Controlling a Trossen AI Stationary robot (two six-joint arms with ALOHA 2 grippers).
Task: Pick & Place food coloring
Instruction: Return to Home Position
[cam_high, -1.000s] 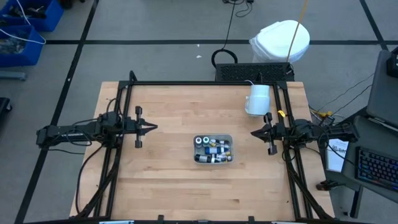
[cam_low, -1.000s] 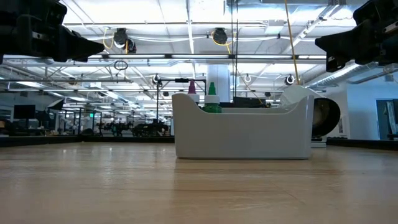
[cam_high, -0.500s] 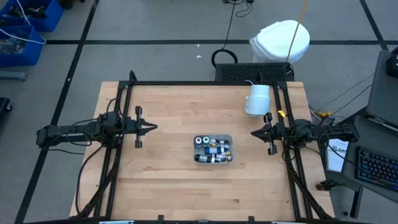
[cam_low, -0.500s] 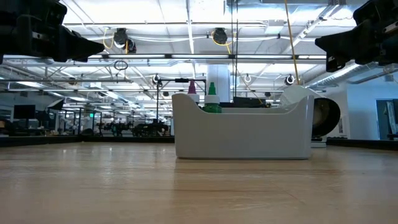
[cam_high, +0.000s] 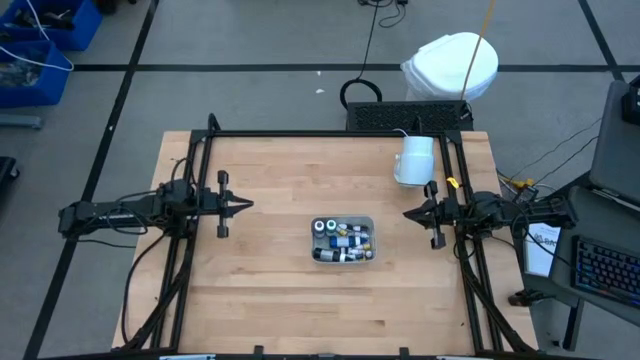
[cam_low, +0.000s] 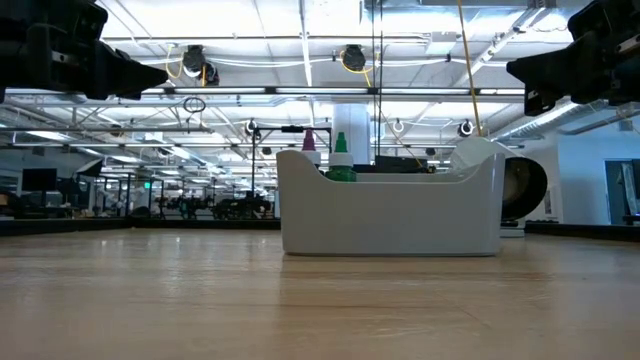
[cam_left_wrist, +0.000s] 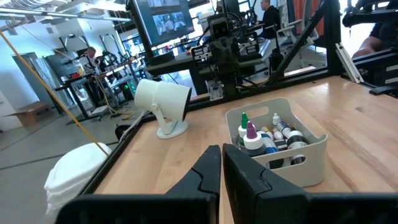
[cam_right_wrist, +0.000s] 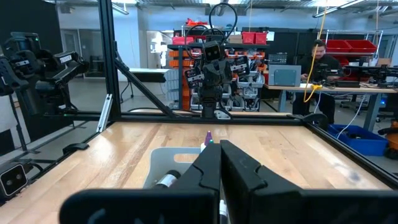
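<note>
Left gripper (cam_high: 249, 204), fingers closed on nothing, hovers at 9 o'clock over the table (cam_high: 290, 300); right gripper (cam_high: 407, 213), likewise closed, hovers at 3 o'clock, nearer the bin (cam_high: 344, 218); food coloring (cam_high: 341, 239) sits inside, bin's length running 9-to-3.

Grey floor (cam_high: 250, 100) with dark lines, blue bins (cam_high: 45, 45) in one corner, bright ceiling lights (cam_low: 420, 45).

- One bin (cam_low: 390, 215) is counted.
- One white lamp (cam_high: 414, 160) is counted.
- Two grippers are counted: the left gripper (cam_high: 247, 204) and the right gripper (cam_high: 408, 213).
- The food coloring (cam_left_wrist: 251, 138) in the bin is packed too closely to be counted.
</note>
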